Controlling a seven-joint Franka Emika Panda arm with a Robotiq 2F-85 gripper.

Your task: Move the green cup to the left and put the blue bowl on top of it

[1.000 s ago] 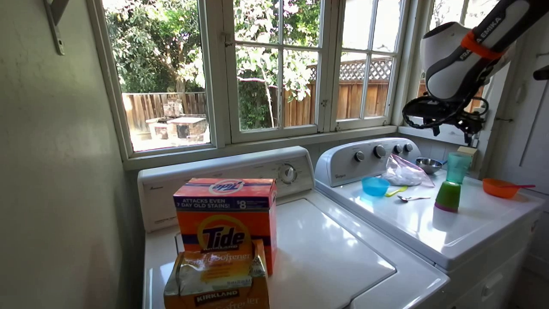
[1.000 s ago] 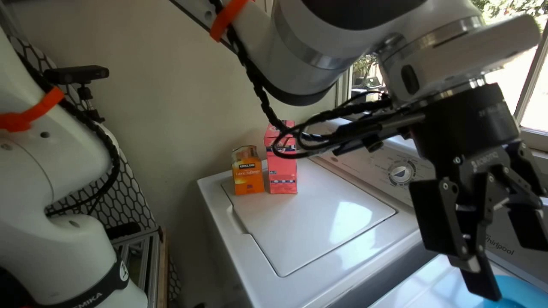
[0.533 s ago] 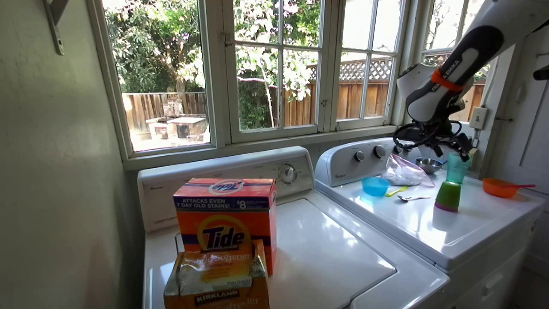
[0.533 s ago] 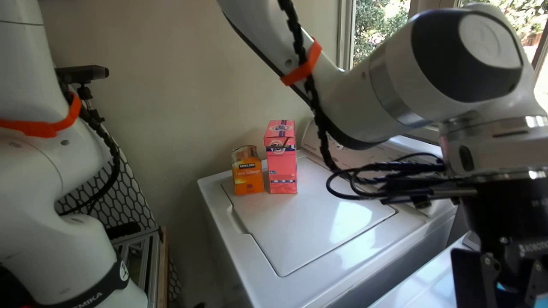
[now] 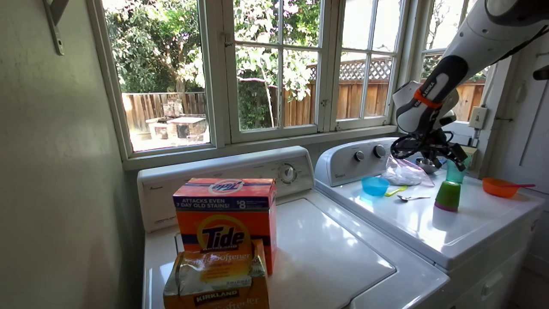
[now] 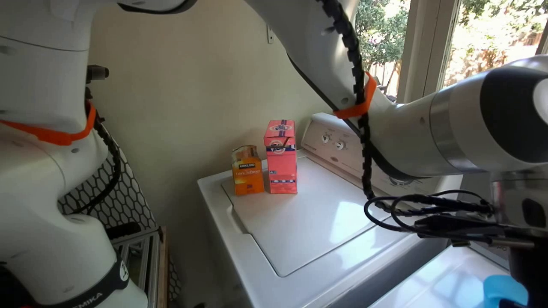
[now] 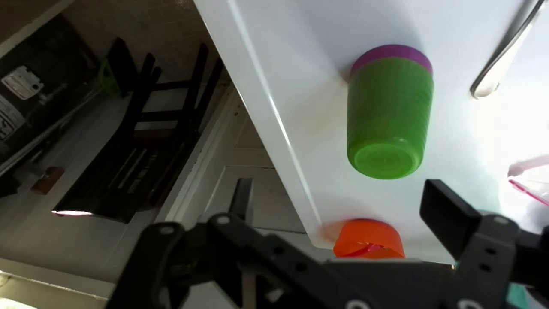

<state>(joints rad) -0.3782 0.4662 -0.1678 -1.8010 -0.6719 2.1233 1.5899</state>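
black metal gripper [image 7: 339, 193] near the round green plastic cup [image 7: 389, 113]
wrist view: its fingers [image 7: 446, 210] are wide apart, holding nothing; the cup stands upside down. coming in crooked, a finger could tip it. the purple band [image 7: 392, 52] below might be another cup; hard to tell. in an exterior view, the bright blue plastic bowl [image 5: 375, 187] sits well away. in an exterior view, the white robot arm [image 6: 406, 137] shows; the fingertips and part of the bowl are cut off.

In an exterior view, the gripper [image 5: 449, 165] now hangs lower at frame right; the arm [image 6: 411, 139] sits farther right and lower in an exterior view.
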